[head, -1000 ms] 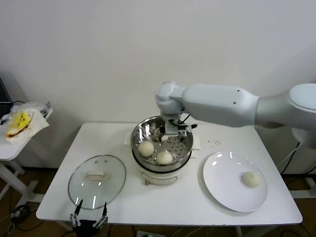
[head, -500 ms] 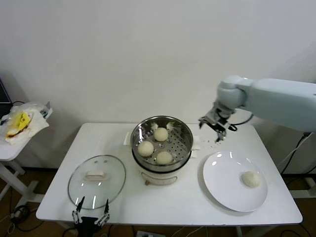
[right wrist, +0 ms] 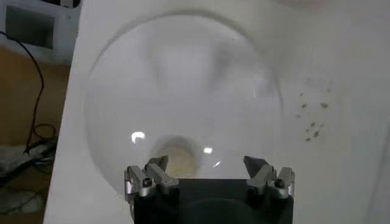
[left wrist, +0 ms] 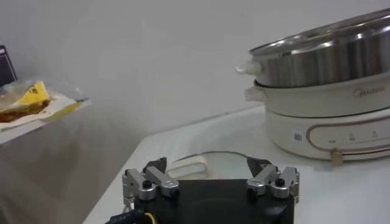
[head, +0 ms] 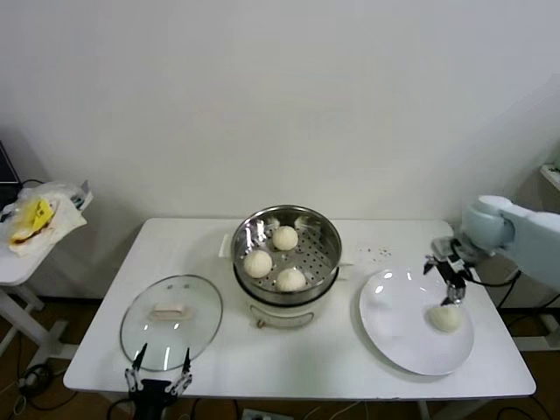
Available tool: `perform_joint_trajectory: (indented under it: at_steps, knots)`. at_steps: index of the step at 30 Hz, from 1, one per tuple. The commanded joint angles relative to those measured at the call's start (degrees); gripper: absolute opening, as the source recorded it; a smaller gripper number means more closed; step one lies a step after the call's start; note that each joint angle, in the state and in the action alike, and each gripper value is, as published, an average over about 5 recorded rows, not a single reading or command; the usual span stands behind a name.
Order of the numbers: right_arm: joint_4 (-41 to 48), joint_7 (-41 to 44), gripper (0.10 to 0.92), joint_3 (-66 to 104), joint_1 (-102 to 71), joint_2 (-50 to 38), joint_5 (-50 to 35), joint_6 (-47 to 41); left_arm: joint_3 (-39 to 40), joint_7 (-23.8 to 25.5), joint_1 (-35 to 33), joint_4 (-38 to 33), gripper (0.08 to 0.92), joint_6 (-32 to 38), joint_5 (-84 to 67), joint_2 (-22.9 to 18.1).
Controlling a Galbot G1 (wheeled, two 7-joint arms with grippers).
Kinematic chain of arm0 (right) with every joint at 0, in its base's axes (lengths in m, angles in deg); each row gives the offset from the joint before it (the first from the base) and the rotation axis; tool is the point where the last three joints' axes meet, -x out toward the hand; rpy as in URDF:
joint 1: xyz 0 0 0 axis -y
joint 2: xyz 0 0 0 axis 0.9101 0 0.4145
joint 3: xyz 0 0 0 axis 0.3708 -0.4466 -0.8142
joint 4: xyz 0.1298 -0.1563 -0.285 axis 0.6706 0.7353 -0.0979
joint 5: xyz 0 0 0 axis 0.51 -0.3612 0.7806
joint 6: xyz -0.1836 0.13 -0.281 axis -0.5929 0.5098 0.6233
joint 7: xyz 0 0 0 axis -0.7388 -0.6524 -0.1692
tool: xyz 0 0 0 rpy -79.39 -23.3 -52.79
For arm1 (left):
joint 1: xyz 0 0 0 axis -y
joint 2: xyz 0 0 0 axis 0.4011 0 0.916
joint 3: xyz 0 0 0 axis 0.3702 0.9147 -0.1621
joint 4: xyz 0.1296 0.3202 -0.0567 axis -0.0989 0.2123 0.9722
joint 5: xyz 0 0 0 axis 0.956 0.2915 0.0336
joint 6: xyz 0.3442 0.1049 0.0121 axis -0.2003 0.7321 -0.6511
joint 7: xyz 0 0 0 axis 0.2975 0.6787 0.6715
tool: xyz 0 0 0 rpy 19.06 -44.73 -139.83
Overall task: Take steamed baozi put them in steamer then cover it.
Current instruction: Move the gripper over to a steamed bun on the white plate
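Observation:
Three cream-white baozi [head: 258, 262] lie in the shiny steamer [head: 328, 234] at the table's middle. A fourth baozi [head: 446, 318] sits on the white plate [head: 394, 319] at the right; it also shows in the right wrist view [right wrist: 177, 157]. My right gripper [head: 452, 282] is open and empty, just above and behind that baozi. The glass cover [head: 172, 321] with its white handle [head: 171, 310] lies flat on the table at the left. My left gripper [head: 158, 372] is open and empty at the front edge by the cover.
The steamer stands on a white pot base [left wrist: 323, 115]. A side table at the far left holds a bag [head: 37, 217] with yellow contents. Small dark specks [head: 378, 254] lie on the table behind the plate.
My right gripper has left the steamer, swung right across the table and come down over the plate's baozi. A third baozi now lies in the steamer. The left arm has risen slightly.

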Motion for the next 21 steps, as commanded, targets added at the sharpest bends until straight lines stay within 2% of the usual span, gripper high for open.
perform_joint_trajectory:
  at_steps: [1, 21]
  knots:
    - [6.37, 0.36, 0.823, 16.27, -20.33, -3.43, 6.82, -1.33, 0.05, -0.07, 0.08, -0.06, 0.823, -0.37, 0.89, -0.31]
    - [12.26, -0.51, 0.823, 15.26, -18.12, 4.32, 5.39, -0.99, -0.40, -0.11, 0.30, 0.96, 0.823, -0.33, 1.00, -0.22]
